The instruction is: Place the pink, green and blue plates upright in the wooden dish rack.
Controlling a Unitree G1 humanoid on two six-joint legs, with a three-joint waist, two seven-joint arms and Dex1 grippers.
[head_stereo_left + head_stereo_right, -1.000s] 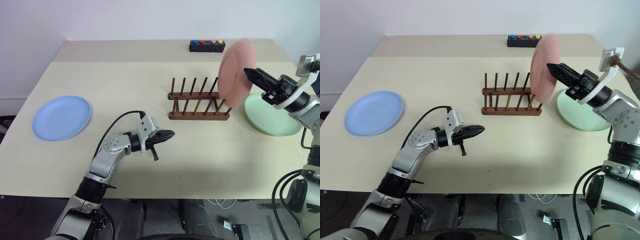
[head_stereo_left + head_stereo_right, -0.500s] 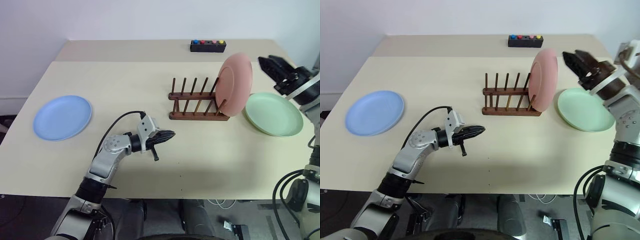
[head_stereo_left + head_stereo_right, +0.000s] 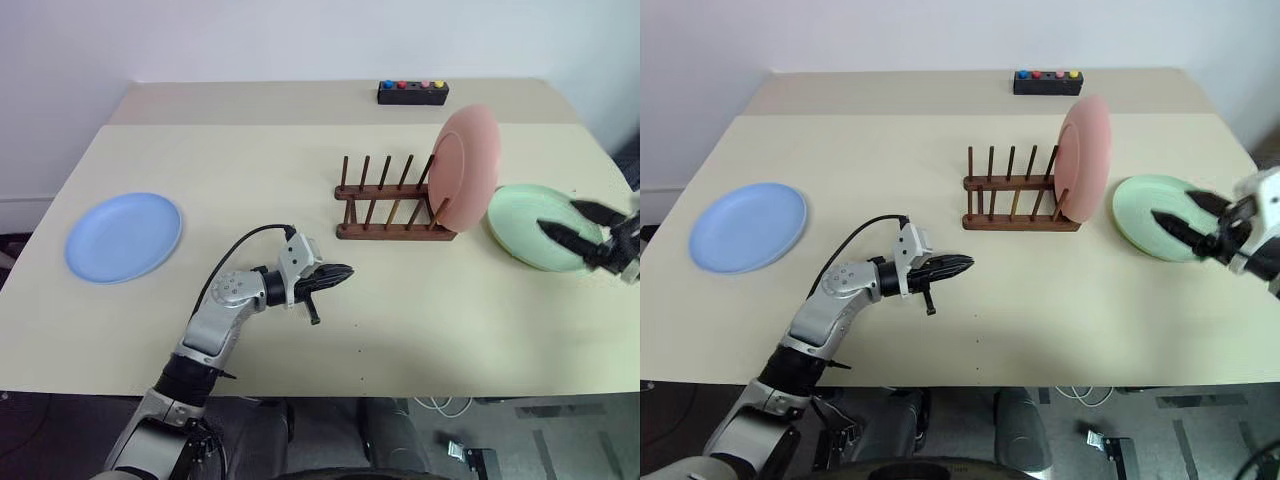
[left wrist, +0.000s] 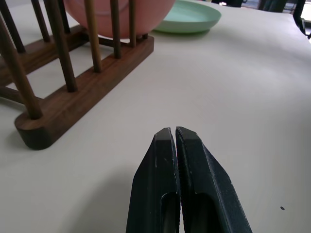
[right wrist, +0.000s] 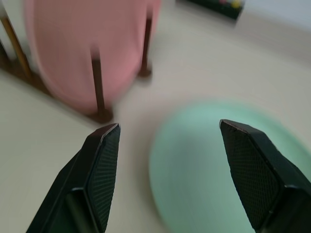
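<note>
With the pink plate (image 3: 466,166) already stood in the wooden dish rack (image 3: 393,205), the flat green plate (image 3: 543,226) is best taken by its near rim with the empty, spread right gripper (image 3: 574,225), while the left gripper (image 3: 340,272) is kept clenched, holding nothing.

I get even, soft light over the pale beige matte tabletop (image 3: 300,160), no glare. The dark brown wooden peg rack (image 3: 395,205) throws only a faint shadow toward me. My right wrist view is smeared: the salmon pink round plastic plate (image 5: 82,48) and the pale mint green plate (image 5: 204,165) beside the rack are blurred.
</note>
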